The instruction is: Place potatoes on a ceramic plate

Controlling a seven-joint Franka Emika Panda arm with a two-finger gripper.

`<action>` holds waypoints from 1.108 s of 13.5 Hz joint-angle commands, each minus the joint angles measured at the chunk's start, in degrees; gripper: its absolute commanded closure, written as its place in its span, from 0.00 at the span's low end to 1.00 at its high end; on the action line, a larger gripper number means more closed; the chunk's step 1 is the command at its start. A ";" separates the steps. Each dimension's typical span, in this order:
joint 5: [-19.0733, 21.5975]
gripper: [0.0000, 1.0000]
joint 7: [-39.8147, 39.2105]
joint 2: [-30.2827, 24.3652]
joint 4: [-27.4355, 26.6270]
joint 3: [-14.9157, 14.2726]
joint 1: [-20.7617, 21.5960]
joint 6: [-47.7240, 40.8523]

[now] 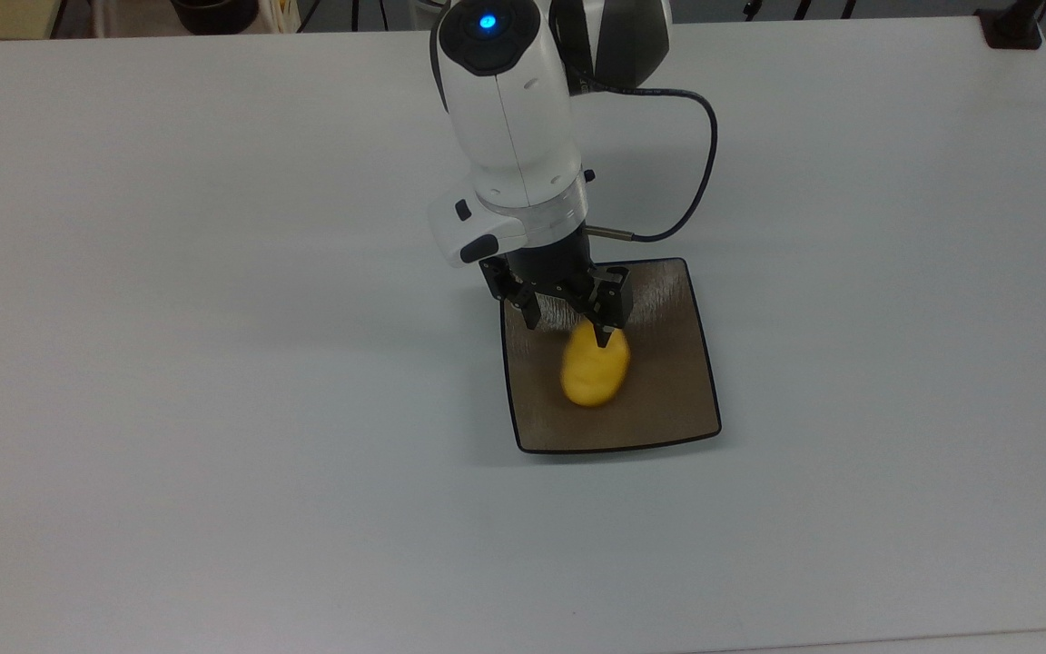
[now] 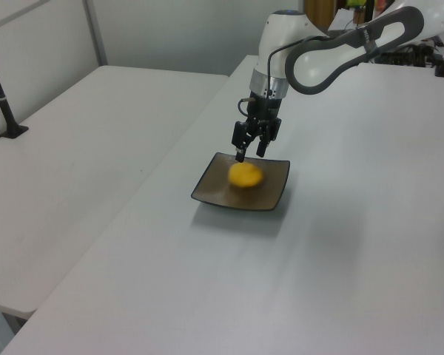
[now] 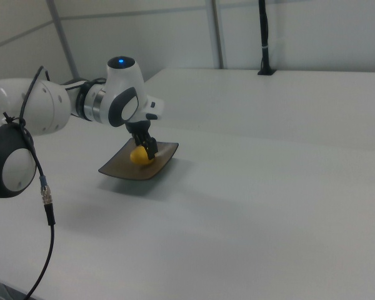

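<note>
Fingers (image 1: 570, 329) are spread wide above the potato (image 1: 594, 366), which sits mid-frame on the plate (image 1: 682, 400). Looks like the drop's done; next, lift straight up.

- Potato (image 1: 593, 370), under the gripper (image 1: 568, 322): bright yellow.
- Plate (image 1: 668, 400) beneath it: glossy brown, thin dark rim.
- Gripper: black fingers, white arm (image 1: 509, 109) above.
- Table (image 1: 169, 363) all around: plain pale grey-white.

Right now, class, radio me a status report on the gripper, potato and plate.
Gripper open above plate. Potato released, on the ceramic plate. Nothing in the way.
</note>
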 commanded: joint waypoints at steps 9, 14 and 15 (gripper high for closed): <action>-1.36 0.00 -7.60 -7.35 -1.11 0.59 -0.35 -14.19; -1.19 0.00 -18.13 -17.45 -9.62 -0.11 -0.26 -21.93; -1.19 0.00 -20.68 -20.52 -12.86 -0.63 -0.26 -22.11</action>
